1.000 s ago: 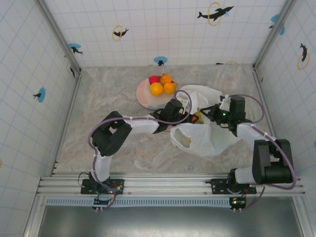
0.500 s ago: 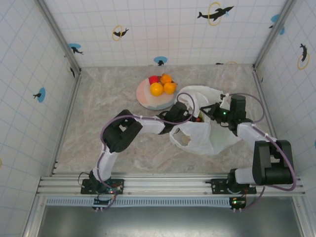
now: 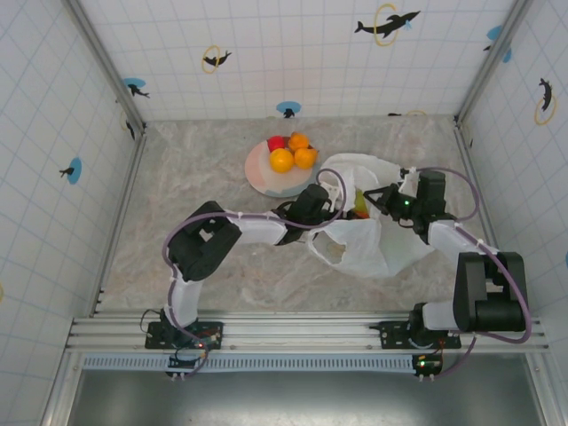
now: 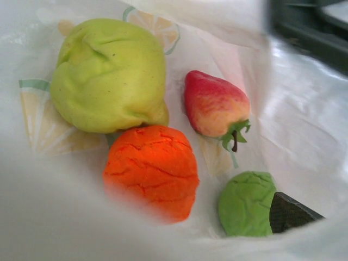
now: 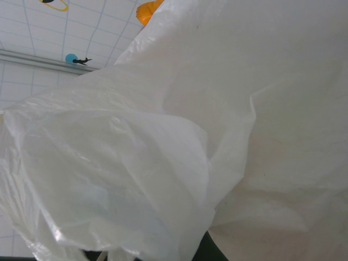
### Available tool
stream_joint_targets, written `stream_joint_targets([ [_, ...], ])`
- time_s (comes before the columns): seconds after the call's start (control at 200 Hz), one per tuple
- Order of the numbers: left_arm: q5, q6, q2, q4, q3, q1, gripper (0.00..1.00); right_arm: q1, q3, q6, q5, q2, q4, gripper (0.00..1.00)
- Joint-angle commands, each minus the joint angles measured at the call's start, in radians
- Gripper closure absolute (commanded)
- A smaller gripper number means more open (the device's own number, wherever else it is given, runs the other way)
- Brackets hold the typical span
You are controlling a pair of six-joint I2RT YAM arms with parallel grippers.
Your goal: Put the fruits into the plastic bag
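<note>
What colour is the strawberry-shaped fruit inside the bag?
The fruit is red fading to peach; best in left wrist view.

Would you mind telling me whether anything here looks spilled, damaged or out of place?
Nothing stands out: four fruits lie inside the plastic bag, and four more sit together on the plate.

**Pincer tips and fruit lost in the bag**

From above, the left pincer [image 3: 346,206] ends inside the mouth of the bag [image 3: 377,240] and the right pincer [image 3: 380,197] meets its rim, so how either set of jaws stands cannot be told. The fruit inside [image 3: 358,209] is too small to sort. In the left wrist view the near film is a white blur that swallows most of a dark finger [image 4: 291,213], and a blurred dark shape [image 4: 310,24] is cut off at the top right corner. In the right wrist view, film and the top edge leave only a sliver of an orange fruit [image 5: 148,11].
</note>
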Motion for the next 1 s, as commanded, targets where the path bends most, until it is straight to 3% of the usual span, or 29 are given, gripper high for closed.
stream_joint_targets([
  [0.0, 0.006, 0.088, -0.076, -0.034, -0.040, -0.004, 0.09, -0.009, 0.000, -0.009, -0.017, 0.009, 0.029, 1.00],
  [0.365, -0.099, 0.234, -0.238, -0.169, -0.167, 0.013, 0.09, -0.024, -0.012, -0.017, -0.023, 0.012, 0.030, 1.00],
  [0.716, -0.070, 0.292, -0.409, -0.189, -0.356, 0.063, 0.12, -0.030, -0.022, -0.016, -0.026, 0.027, 0.042, 1.00],
  [0.871, -0.144, 0.199, -0.418, -0.187, -0.379, 0.107, 0.16, -0.030, -0.025, -0.012, -0.027, 0.033, 0.053, 1.00],
  [0.996, -0.130, 0.103, -0.372, -0.136, -0.374, 0.133, 0.17, -0.030, -0.026, -0.009, -0.027, 0.036, 0.055, 1.00],
])
